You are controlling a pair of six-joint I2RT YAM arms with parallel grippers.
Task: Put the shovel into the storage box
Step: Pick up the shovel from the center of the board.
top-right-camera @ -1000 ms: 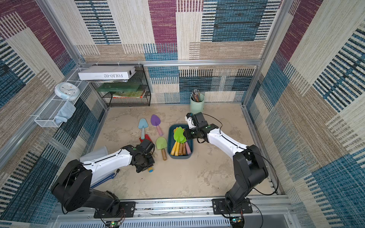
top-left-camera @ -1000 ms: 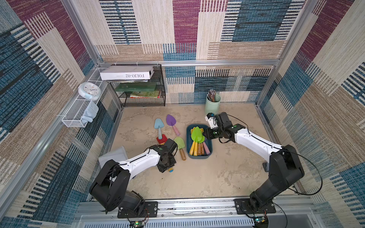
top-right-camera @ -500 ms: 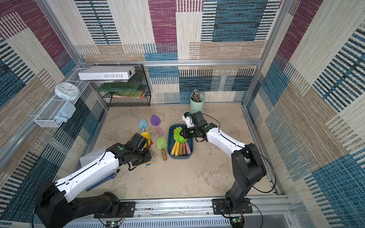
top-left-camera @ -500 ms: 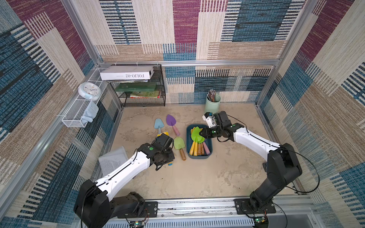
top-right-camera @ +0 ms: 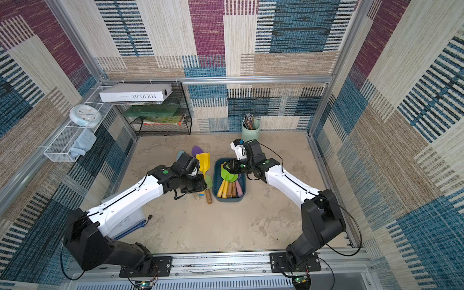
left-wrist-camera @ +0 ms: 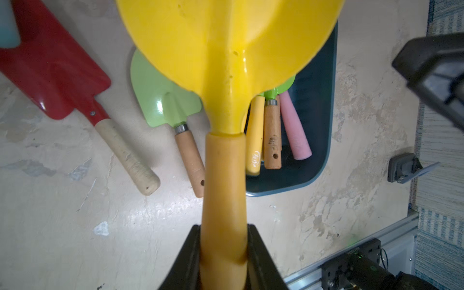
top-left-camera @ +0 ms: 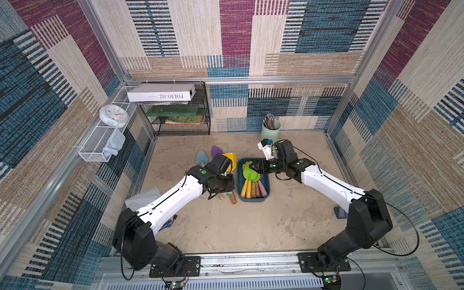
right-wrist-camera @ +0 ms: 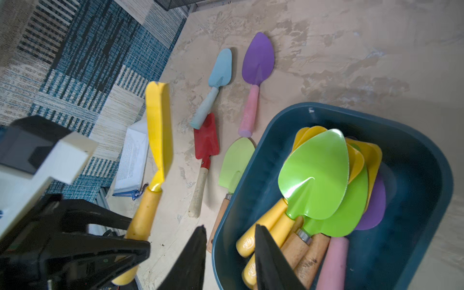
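My left gripper [left-wrist-camera: 223, 228] is shut on the orange-yellow handle of a yellow shovel [left-wrist-camera: 226, 50], held in the air just left of the storage box [top-left-camera: 252, 200]. In both top views the yellow blade [top-right-camera: 204, 160] points to the back. The dark teal storage box [right-wrist-camera: 414, 175] holds several shovels, with a bright green one [right-wrist-camera: 316, 173] on top. My right gripper [right-wrist-camera: 229, 227] is open and holds nothing; it hangs over the back middle of the box, above the green shovel blades. On the floor lie a light-green shovel [right-wrist-camera: 237, 160], a red one [right-wrist-camera: 206, 140], a light-blue one [right-wrist-camera: 221, 67] and a purple one [right-wrist-camera: 258, 57].
A mint-green cup [top-left-camera: 270, 130] with pencils stands behind the box. A black wire shelf [top-left-camera: 180, 118] with books fills the back left corner. A white wire basket [top-left-camera: 100, 145] hangs on the left wall. A paper folder [top-left-camera: 143, 198] lies under my left arm.
My left gripper has risen from the floor with the yellow shovel and swung toward the box. My right gripper stays over the box with its jaws wider apart.
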